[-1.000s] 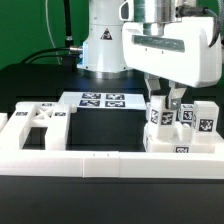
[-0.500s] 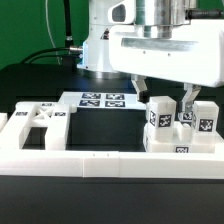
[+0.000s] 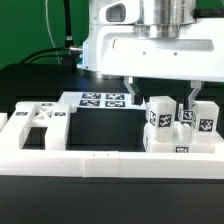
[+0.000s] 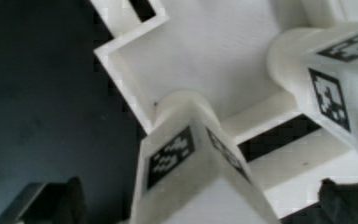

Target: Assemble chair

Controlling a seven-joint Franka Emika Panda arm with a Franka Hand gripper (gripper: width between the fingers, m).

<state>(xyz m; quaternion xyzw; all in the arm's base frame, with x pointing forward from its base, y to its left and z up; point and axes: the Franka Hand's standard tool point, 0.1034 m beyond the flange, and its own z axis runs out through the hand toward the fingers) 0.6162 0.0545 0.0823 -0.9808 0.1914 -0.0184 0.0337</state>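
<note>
While the hand (image 3: 163, 97) hangs wide apart and empty over the upright chair blocks (image 3: 160, 120), toward the exterior view's right of the marker board (image 3: 103, 100), we judge them light, stiff, slippery (glossy plastic), best pinched across flat faces.

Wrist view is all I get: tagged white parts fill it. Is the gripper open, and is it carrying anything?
Observer: The exterior view shows the gripper open and carrying nothing, its jaws standing one on each side of an upright tagged block.
Operator: Where is the chair back?
Observer: The X-braced chair back lies flat at the exterior view's left, well away from the gripper, just behind the border wall.
Operator: What is between the chair back and that block?
Observer: Further back, the marker board lies flat on the table, roughly midway between them.
</note>
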